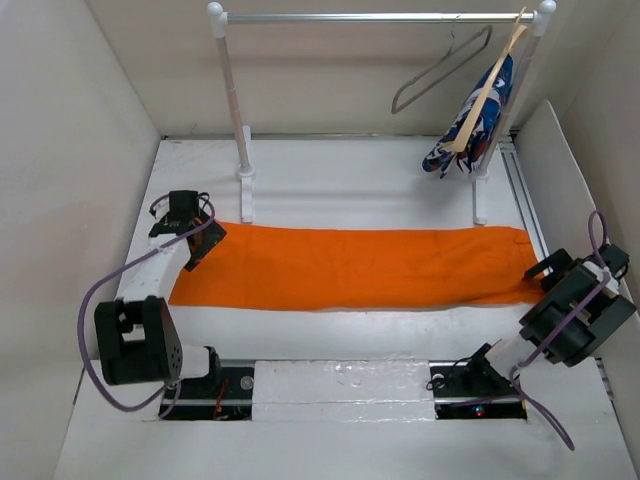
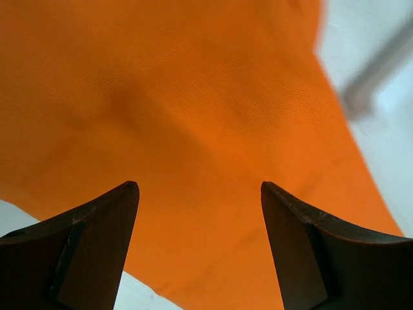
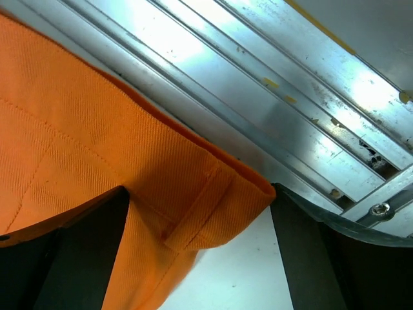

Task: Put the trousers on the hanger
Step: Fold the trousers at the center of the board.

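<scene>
The orange trousers (image 1: 350,268) lie flat and stretched across the table from left to right. My left gripper (image 1: 203,246) hovers open over their left end; in the left wrist view its fingers (image 2: 110,219) stand wide apart above the orange cloth (image 2: 193,110), with nothing between them. At the trousers' right end my right gripper (image 1: 543,270) is open too. The waistband corner with a belt loop (image 3: 200,213) lies between its spread fingers (image 3: 97,252), which are not clamped on it. The grey wire hanger (image 1: 440,68) hangs on the rail at the back right.
A white garment rack (image 1: 380,17) stands at the back on two posts (image 1: 240,130). A wooden hanger with a blue patterned garment (image 1: 478,118) hangs next to the wire one. An aluminium track (image 3: 277,84) runs along the table's right edge, beside a white side panel (image 1: 565,170).
</scene>
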You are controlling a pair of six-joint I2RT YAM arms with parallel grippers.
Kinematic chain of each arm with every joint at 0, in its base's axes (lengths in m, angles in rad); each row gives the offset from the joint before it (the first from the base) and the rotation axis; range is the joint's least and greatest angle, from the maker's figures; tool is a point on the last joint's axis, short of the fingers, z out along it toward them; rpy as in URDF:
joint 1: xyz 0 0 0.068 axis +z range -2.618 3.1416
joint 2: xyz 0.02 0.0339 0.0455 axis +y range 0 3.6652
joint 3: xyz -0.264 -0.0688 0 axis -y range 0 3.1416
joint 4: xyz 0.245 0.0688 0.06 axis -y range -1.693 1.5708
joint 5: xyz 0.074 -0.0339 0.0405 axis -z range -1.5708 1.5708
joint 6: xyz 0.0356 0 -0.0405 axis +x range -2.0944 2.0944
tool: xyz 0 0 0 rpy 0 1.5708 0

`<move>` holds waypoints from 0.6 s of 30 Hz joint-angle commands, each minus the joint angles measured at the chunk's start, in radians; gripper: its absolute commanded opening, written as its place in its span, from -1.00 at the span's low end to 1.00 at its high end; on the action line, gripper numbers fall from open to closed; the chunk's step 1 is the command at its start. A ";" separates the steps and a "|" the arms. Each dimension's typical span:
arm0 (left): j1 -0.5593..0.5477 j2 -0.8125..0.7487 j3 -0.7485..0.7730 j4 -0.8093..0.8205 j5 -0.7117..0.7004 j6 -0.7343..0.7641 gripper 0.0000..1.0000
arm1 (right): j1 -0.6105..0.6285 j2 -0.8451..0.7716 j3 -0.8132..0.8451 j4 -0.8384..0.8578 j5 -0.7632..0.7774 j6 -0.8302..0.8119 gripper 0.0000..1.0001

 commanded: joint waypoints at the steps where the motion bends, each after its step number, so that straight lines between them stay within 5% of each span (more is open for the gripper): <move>1: 0.107 0.087 -0.019 0.044 -0.018 0.008 0.44 | 0.004 0.022 -0.004 0.034 0.014 0.015 0.86; 3: 0.152 0.170 -0.010 0.031 -0.032 -0.006 0.44 | 0.004 0.043 -0.001 0.037 0.012 0.019 0.50; 5: 0.213 0.234 0.002 0.033 0.006 -0.015 0.43 | 0.004 0.060 0.004 0.043 0.006 0.018 0.38; 6: 0.232 0.251 0.004 0.040 0.023 -0.016 0.43 | 0.004 0.075 0.012 0.046 0.005 0.016 0.02; 8: 0.282 0.290 0.020 0.052 0.062 -0.020 0.43 | 0.004 0.088 0.022 0.049 -0.010 0.012 -0.26; 9: 0.296 0.300 0.027 0.055 0.073 -0.018 0.43 | 0.004 0.091 0.028 0.049 -0.017 0.004 -0.56; 12: 0.305 0.331 0.065 0.040 0.065 -0.006 0.43 | 0.004 0.053 0.067 0.028 -0.027 -0.002 -0.96; 18: 0.305 0.301 0.013 0.052 0.063 0.034 0.43 | 0.073 -0.137 0.157 -0.035 -0.035 -0.023 -1.00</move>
